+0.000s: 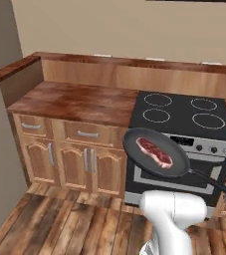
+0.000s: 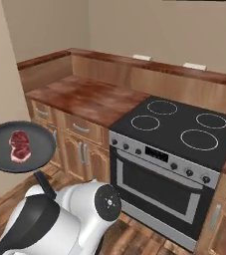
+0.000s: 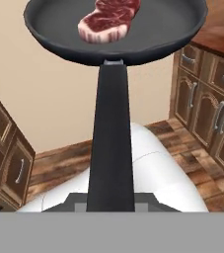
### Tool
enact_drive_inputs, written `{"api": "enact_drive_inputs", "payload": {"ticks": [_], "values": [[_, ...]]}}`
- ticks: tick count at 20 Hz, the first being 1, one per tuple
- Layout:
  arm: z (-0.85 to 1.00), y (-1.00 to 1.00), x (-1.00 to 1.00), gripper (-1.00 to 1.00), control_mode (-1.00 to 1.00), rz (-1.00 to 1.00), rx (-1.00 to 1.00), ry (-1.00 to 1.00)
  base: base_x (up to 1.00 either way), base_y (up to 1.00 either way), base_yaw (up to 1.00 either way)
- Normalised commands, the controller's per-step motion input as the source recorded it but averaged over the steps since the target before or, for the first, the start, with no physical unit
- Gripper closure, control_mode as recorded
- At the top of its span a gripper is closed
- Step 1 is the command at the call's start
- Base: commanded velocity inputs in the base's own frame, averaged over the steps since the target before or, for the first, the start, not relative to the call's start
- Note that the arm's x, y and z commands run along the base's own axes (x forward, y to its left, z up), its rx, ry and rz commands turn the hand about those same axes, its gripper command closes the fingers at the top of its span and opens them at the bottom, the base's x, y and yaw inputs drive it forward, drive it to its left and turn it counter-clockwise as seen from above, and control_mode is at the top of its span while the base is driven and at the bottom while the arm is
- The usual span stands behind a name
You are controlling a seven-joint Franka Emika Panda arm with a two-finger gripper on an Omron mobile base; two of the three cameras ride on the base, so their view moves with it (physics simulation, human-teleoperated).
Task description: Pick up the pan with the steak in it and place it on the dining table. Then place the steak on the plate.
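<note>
Pan (image 1: 157,153), held aloft before the stove (image 1: 184,119), steak (image 1: 154,151) inside, long handle (image 3: 111,148) running back to the gripper (image 3: 111,205) clamped on its end.

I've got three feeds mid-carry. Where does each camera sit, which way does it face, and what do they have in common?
Left base view: behind the arm on its left, facing forward and down at the black stove and wooden counter; white arm at bottom.
Right base view: behind on its right, facing the same stove; white arm lower left.
Hand view: on the hand, looking along the long black handle, on which the gripper is shut.
Shared: all show the round dark frying pan carrying the red raw steak, off the stove.
</note>
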Motion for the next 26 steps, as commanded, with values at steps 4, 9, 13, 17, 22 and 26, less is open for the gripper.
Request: {"api": "enact_drive_inputs", "payload": {"ticks": [4, 9, 13, 17, 22, 26], "values": [[0.00, 0.00, 0.00, 1.00, 1.00, 0.00, 0.00, 0.00, -0.19, -0.01, 0.47], [0.00, 0.00, 0.00, 1.00, 1.00, 0.00, 0.00, 0.00, -0.18, -0.02, 0.47], [0.00, 0.00, 0.00, 1.00, 1.00, 0.00, 0.00, 0.00, -0.18, -0.03, 0.47], [0.00, 0.00, 0.00, 1.00, 1.00, 0.00, 0.00, 0.00, -0.16, -0.02, 0.48], [0.00, 0.00, 0.00, 1.00, 1.00, 0.00, 0.00, 0.00, -0.16, -0.02, 0.48], [0.00, 0.00, 0.00, 1.00, 1.00, 0.00, 0.00, 0.00, -0.13, -0.02, 0.48]]}}
